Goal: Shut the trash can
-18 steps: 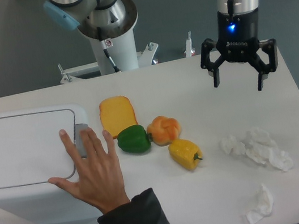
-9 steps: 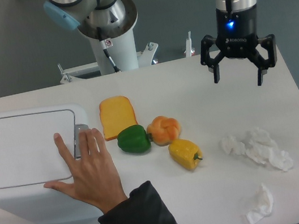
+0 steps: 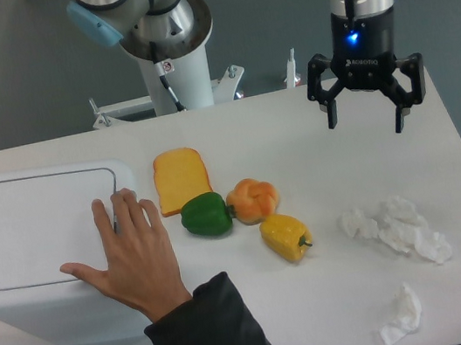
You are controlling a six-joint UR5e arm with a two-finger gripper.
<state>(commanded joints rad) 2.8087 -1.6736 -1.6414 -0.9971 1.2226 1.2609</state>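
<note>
The trash can is a large white bin at the table's left, its flat lid lying down level. A person's hand rests on the lid's right edge and covers the grey tab. My gripper hangs open above the table's far right, well away from the bin, with nothing between its fingers.
Between bin and gripper lie a slice of toast, a green pepper, a bun and a yellow pepper. Crumpled tissues and another wad lie at the front right. The person's dark sleeve crosses the front edge.
The hand has slid a little left and back over the lid's tab. My gripper has barely moved and stays open.
</note>
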